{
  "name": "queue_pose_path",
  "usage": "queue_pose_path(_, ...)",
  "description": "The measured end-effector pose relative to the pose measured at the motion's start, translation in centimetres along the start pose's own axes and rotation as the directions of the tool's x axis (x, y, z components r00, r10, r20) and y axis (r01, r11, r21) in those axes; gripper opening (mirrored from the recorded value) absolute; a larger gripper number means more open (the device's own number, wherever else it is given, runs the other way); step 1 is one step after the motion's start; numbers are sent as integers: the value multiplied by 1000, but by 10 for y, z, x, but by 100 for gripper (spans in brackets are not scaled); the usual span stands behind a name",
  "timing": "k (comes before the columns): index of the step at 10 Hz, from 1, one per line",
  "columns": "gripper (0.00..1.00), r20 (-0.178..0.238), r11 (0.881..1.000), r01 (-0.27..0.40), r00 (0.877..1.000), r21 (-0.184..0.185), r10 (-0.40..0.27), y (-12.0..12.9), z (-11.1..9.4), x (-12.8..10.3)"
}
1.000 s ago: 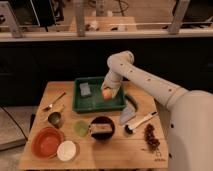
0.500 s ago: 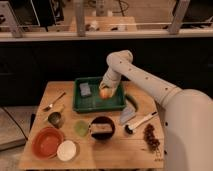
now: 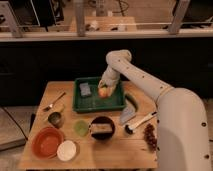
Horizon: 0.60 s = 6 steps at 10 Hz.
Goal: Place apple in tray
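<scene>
Gripper (image 3: 105, 90) releasing apple (image 3: 103, 92), poised inside tray (image 3: 99, 104) walls, right of centre; tray floor directly beneath jaws; release needs only further opening

The hand (image 3: 105, 88) releases the apple (image 3: 103, 92) over the tray (image 3: 95, 103).

One high view, looking down past my arm.
My gripper (image 3: 104, 90) hangs over the tray (image 3: 99, 103), mid-frame, moderately far.
</scene>
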Motion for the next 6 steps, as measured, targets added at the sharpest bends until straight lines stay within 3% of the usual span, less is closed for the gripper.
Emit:
queue_pose_path(4, 76, 58, 999, -41, 998, 12, 40, 6, 8, 10)
queue_pose_path(6, 80, 72, 998, -53, 996, 14, 52, 11, 11, 13)
